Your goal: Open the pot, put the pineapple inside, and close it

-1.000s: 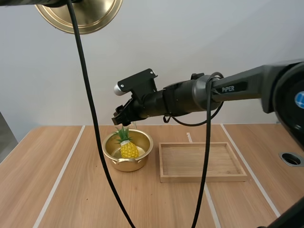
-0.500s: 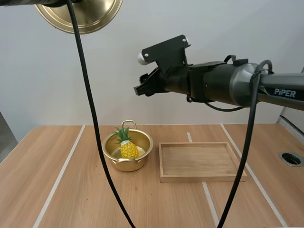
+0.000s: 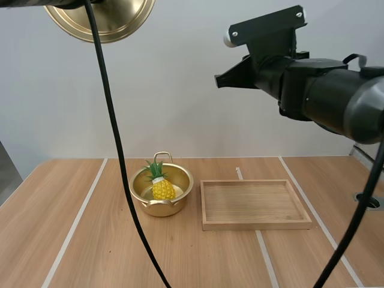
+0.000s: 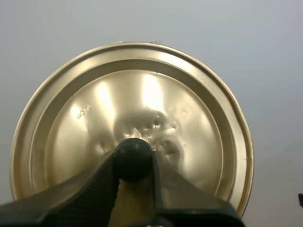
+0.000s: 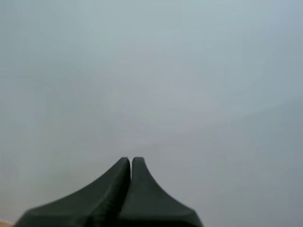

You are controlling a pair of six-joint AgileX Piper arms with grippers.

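Pineapple (image 3: pixel 161 183) sits inside the gold pot (image 3: pixel 150 207). It stands up, and its green leaves poke a little above the rim. The pot is open. It stands on the bench (image 3: pixel 90 252), just beside a wooden tray (image 3: pixel 255 224).

So two parts of the job look done. The pot is open, and the fruit is in it.

One part is left, and that is closing the pot. The lid (image 4: pixel 156 99) is not on the pot yet. It is held high in the air, well above the pot and off to the left of it. The left end effector (image 4: pixel 134 161) is clamped on the black knob (image 4: pixel 133 156) in the middle of the lid, with one finger on each side. The knob sits right between the tips, so the hold looks good.

The right end effector (image 5: pixel 130 162) has its two fingers pressed together and holds nothing. It is up high over the tray, well apart from the pot, so it is not in the way.

I think the left arm now needs to bring the lid down, line it up flat over the rim and set it on. The leaves stick up a bit, so the lid might bump them if it comes down crooked.
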